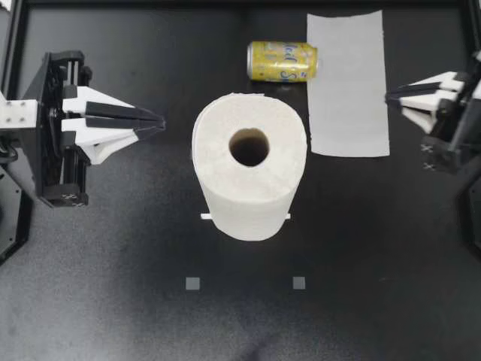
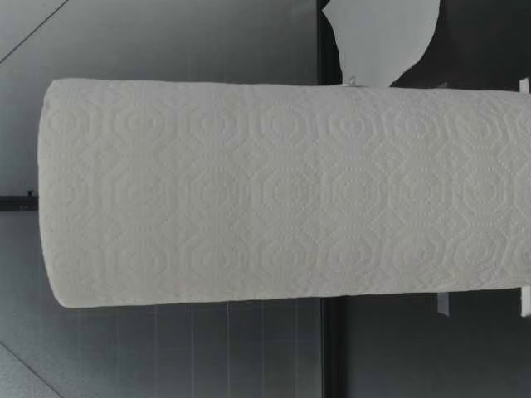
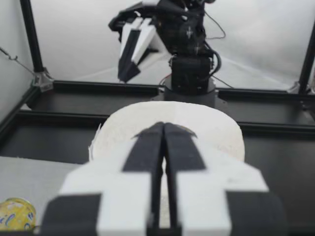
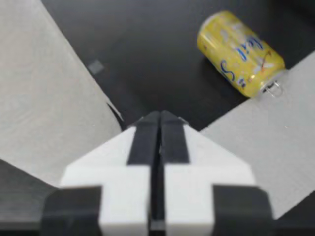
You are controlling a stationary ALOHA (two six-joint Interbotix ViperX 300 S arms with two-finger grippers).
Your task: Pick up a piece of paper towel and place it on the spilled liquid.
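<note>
1. The paper towel sheet [image 1: 348, 83] lies flat on the tabletop [image 1: 113, 286]. One long edge is right at the tips of the right gripper [image 1: 388, 96]. Seen from that wrist, the sheet spreads beside and partly beneath the gripper.
2. The right gripper has its fingers pressed together and holds nothing.
3. A yellow can [image 1: 282, 61] lies on its side ahead of the right gripper, its tab end at the sheet's far edge.
4. A paper towel roll [image 1: 249, 174] stands upright in the middle of the tabletop. It is ahead of the left gripper [image 1: 160, 122] and apart from its tips.
5. The left gripper points at the roll, fingers closed together and empty.
</note>
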